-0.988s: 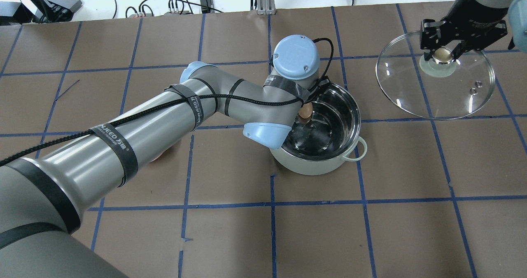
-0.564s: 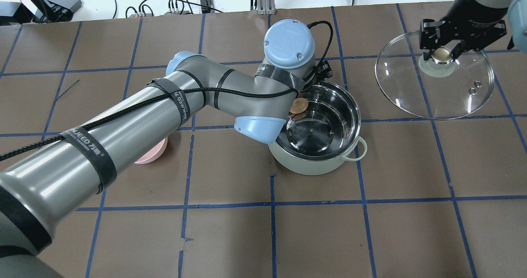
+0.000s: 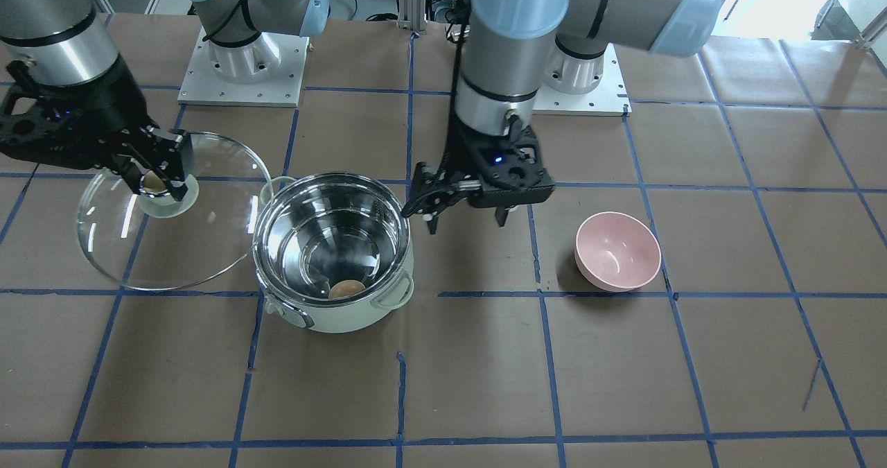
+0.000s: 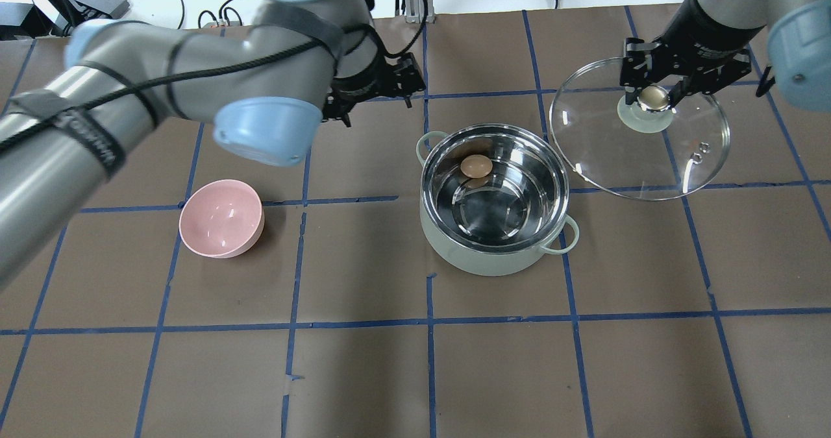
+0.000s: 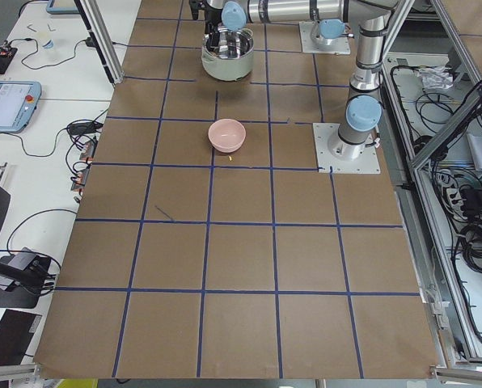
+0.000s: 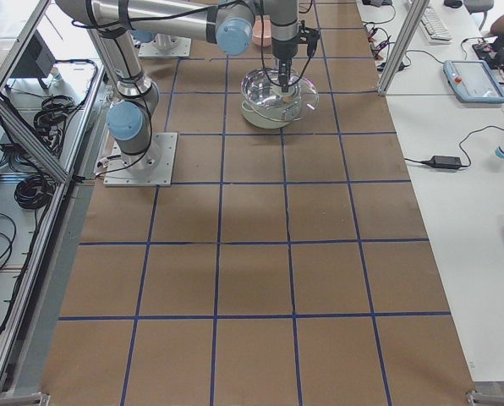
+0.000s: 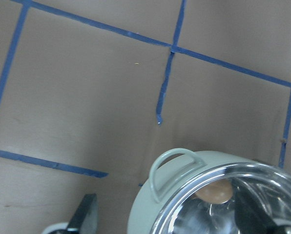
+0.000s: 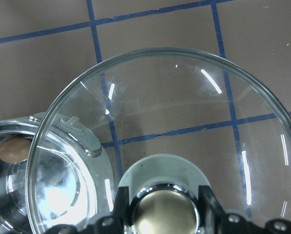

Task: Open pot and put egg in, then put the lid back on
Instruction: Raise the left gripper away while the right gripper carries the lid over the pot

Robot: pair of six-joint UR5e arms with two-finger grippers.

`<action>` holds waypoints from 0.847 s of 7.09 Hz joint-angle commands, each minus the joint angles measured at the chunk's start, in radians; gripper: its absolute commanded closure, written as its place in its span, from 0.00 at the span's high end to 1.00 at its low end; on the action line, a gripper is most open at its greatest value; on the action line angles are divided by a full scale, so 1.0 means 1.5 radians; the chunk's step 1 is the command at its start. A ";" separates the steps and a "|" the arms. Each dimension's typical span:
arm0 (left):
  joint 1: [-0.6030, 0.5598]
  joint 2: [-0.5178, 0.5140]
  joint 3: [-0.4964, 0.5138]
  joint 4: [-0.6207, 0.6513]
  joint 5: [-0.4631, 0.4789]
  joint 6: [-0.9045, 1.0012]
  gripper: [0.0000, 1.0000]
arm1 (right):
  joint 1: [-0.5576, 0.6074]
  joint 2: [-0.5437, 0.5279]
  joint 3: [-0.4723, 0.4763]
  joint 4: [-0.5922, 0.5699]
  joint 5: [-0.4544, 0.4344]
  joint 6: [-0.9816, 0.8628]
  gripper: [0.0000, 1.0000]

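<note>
The mint-green pot (image 4: 487, 263) stands open at mid-table, also in the front view (image 3: 346, 319). The tan egg (image 4: 476, 165) lies inside it against the wall, also seen in the front view (image 3: 346, 289) and the left wrist view (image 7: 214, 191). My left gripper (image 4: 376, 112) is open and empty, raised beyond the pot on its left, but on its right in the front view (image 3: 466, 225). My right gripper (image 4: 652, 97) is shut on the golden knob of the glass lid (image 4: 649, 159) and holds it raised right of the pot. The lid's edge overlaps the pot's rim in the right wrist view (image 8: 184, 112).
A pink bowl (image 4: 221, 227) sits empty on the table left of the pot, but right of it in the front view (image 3: 617, 249). Brown table covering carries blue tape grid lines. Cables and boxes lie beyond the far edge.
My left arm has lifted out of the pot and swung back to the left, leaving the egg inside. My right gripper has carried the lid a little leftward toward the pot.
</note>
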 commanded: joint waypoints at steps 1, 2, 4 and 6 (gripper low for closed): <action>0.112 0.117 0.002 -0.194 -0.004 0.187 1.00 | 0.104 0.010 0.003 -0.009 0.000 0.172 0.30; 0.154 0.142 0.005 -0.259 0.000 0.253 1.00 | 0.149 0.022 0.005 -0.014 0.001 0.225 0.29; 0.165 0.148 0.007 -0.298 0.037 0.295 1.00 | 0.194 0.054 0.041 -0.119 0.003 0.266 0.29; 0.166 0.154 0.003 -0.308 0.054 0.308 1.00 | 0.196 0.055 0.061 -0.127 0.005 0.261 0.29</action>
